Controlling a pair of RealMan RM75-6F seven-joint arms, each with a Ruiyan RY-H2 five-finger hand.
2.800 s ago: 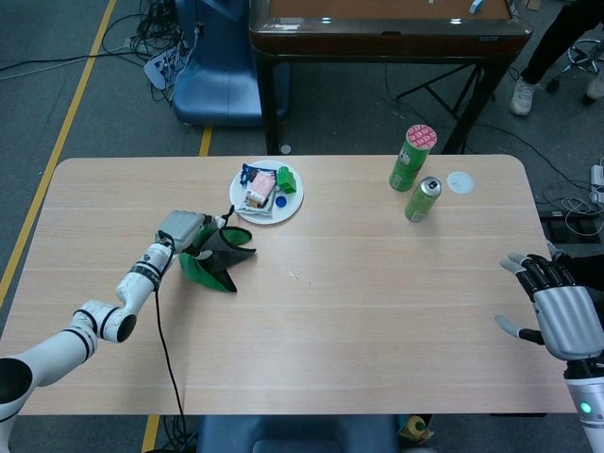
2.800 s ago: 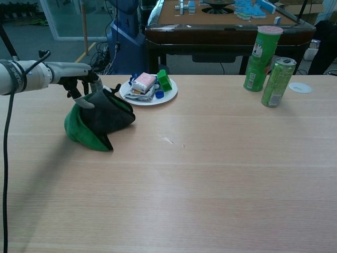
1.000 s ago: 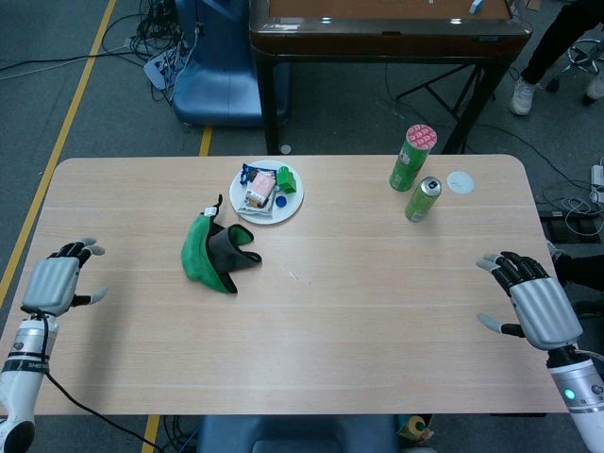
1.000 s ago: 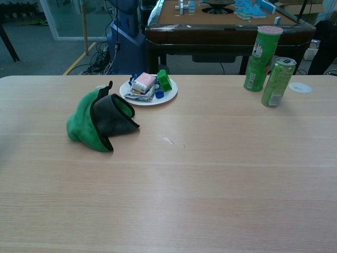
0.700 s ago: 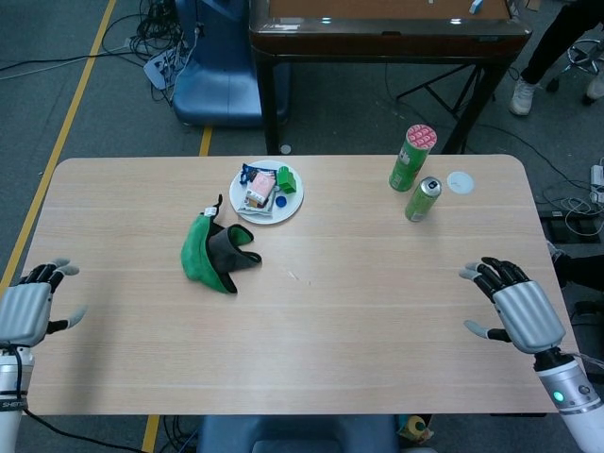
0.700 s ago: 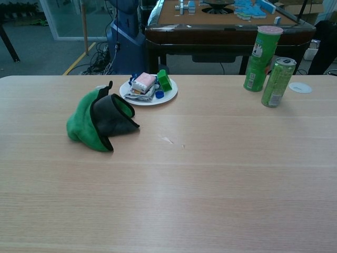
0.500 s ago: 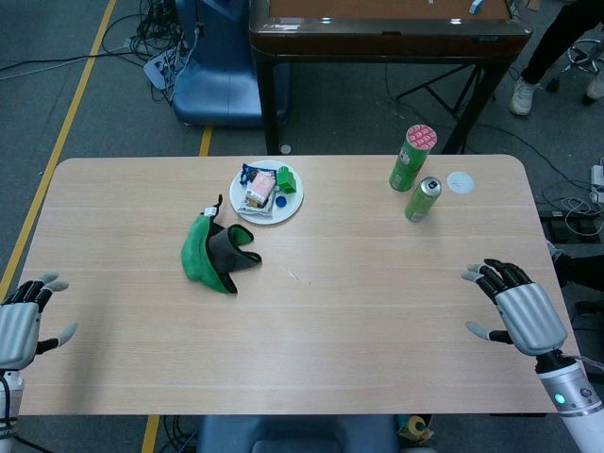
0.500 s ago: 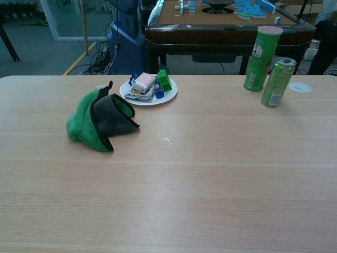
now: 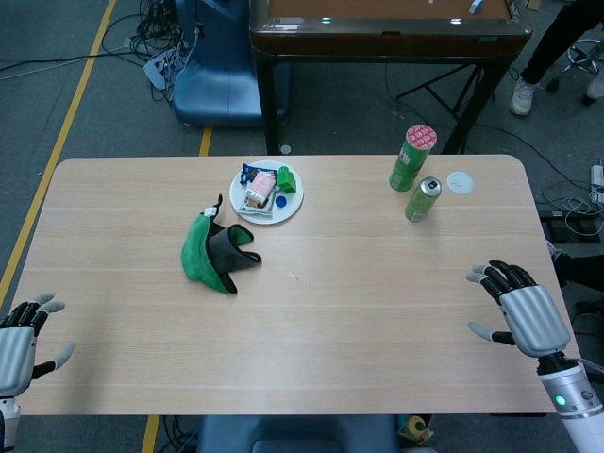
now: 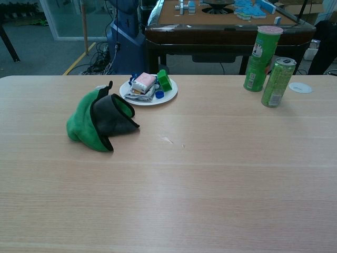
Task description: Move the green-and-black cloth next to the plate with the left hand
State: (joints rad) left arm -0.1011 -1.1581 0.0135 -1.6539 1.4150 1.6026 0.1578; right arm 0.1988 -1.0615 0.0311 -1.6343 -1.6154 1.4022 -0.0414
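The green-and-black cloth (image 9: 215, 252) (image 10: 97, 122) lies bunched on the table, just below and left of the white plate (image 9: 288, 209) (image 10: 167, 97), which carries small packets and a green piece. My left hand (image 9: 17, 348) hangs off the table's near left corner, fingers spread, holding nothing, far from the cloth. Near the table's right edge my right hand (image 9: 524, 311) is also spread and holds nothing. Neither hand appears in the chest view.
A tall green canister (image 9: 411, 158) (image 10: 260, 51) and a green can (image 9: 422, 199) (image 10: 277, 81) stand at the back right beside a small white lid (image 9: 460, 182) (image 10: 299, 87). A dark table stands behind my table.
The left hand let go of the cloth and drew back to the near left corner, slipping lower over the last second. The cloth stayed beside the plate. The right hand shifted slightly.
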